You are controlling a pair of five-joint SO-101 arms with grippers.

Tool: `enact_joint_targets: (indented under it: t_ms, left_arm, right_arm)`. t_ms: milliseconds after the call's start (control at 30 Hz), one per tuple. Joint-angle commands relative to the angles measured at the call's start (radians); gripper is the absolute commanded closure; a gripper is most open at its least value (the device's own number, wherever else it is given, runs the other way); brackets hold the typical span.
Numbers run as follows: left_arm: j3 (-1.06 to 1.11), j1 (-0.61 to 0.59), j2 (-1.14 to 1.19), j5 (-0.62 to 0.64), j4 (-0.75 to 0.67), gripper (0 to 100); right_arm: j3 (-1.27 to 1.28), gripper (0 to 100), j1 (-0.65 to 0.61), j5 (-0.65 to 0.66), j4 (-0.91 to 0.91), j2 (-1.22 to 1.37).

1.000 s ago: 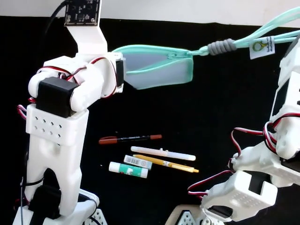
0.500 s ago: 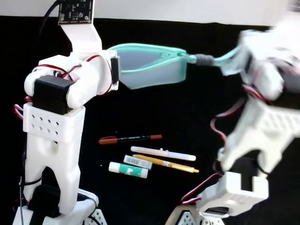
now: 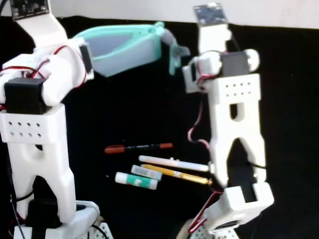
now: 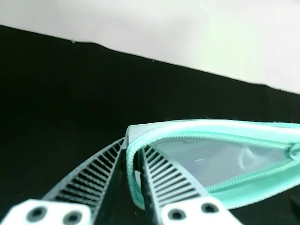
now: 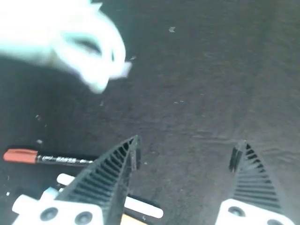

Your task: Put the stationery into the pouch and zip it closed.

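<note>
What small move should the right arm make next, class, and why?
Probably lower the open right tool toward the red-capped marker: the left tool holds the pouch aloft with its zip open, and the stationery lies on the table.

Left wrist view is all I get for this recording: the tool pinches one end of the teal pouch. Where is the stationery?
Observer: The high view has it loose on the black table, nearer the arms' bases than the pouch: a marker, a white pen, a yellow pen and a glue stick.
Operator: Is the other arm holding any of it?
Observer: No. In the right wrist view, the right arm's tool is open and holds nothing, above the table with the marker just beyond one finger.
</note>
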Motion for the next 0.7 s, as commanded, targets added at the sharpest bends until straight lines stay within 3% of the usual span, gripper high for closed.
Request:
enact_joint_targets:
  t_ms: [0,333,667]
  left_arm:
    - [0.024,-0.041,-0.008,-0.006,-0.095,99]
    - [0.449,-0.101,-0.013,-0.038,-0.477,99]
    - [0.512,-0.104,-0.012,-0.06,-0.497,99]
  right_arm:
    - [0.001,69.7,-0.044,0.012,-0.019,-0.018]
    - [0.002,69.8,-0.071,0.017,-0.007,-0.018]
    - [0.12,69.9,-0.24,0.224,0.094,-0.024]
